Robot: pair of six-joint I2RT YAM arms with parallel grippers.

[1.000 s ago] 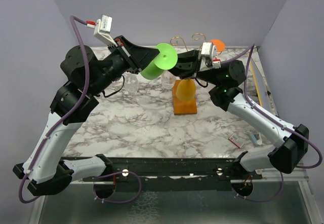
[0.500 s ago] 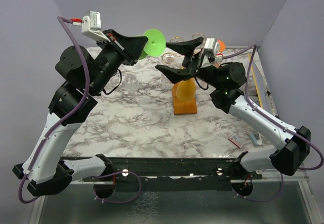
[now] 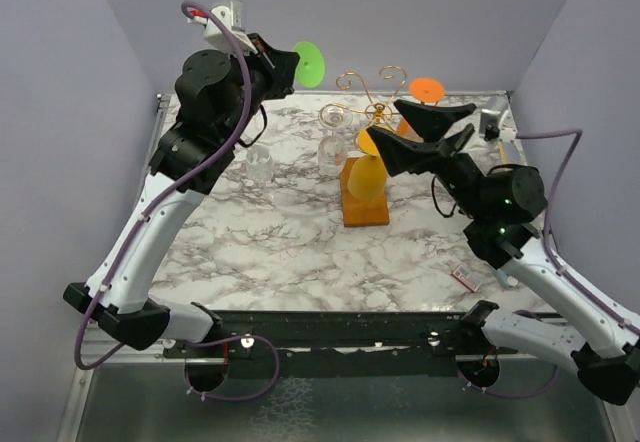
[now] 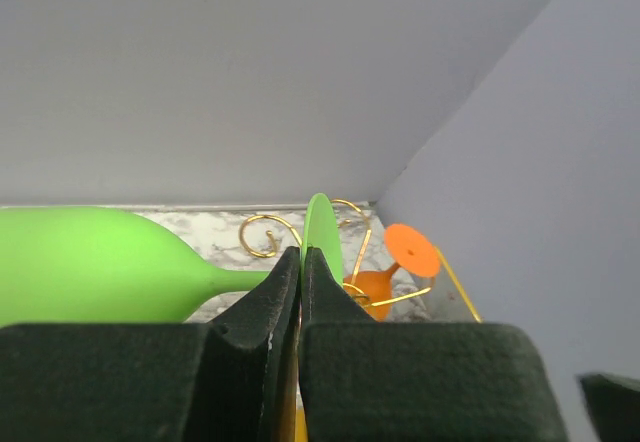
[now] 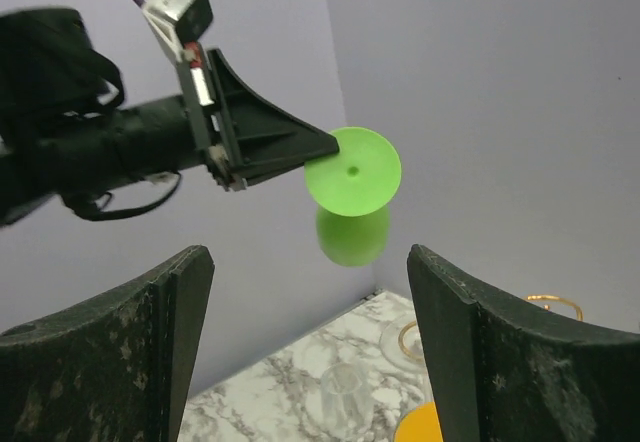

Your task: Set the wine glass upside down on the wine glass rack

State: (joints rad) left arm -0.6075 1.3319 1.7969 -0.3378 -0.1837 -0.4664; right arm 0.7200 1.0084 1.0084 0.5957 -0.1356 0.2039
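Note:
The green wine glass (image 3: 310,63) hangs high over the back left of the table, lying sideways. My left gripper (image 3: 285,65) is shut on the rim of its round foot (image 4: 322,234); the bowl (image 4: 90,265) points left in the left wrist view. The wine glass rack (image 3: 368,89), gold wire curls on a brown wooden base (image 3: 366,212), stands mid-table to the right of the glass and below it. My right gripper (image 3: 384,120) is open and empty near the rack's top. Through its spread fingers (image 5: 112,354) I see the green foot (image 5: 352,169) facing me, well apart.
A yellow-orange glass (image 3: 365,175) hangs upside down on the rack, and an orange glass (image 3: 427,89) hangs behind it. Clear glasses (image 3: 258,163) (image 3: 333,148) stand left of the rack. Small items (image 3: 467,277) lie at the front right. Purple walls close in on three sides.
My right gripper opened, let go of the green glass and drew back to the right. My left arm swung the glass back, away from the rack.

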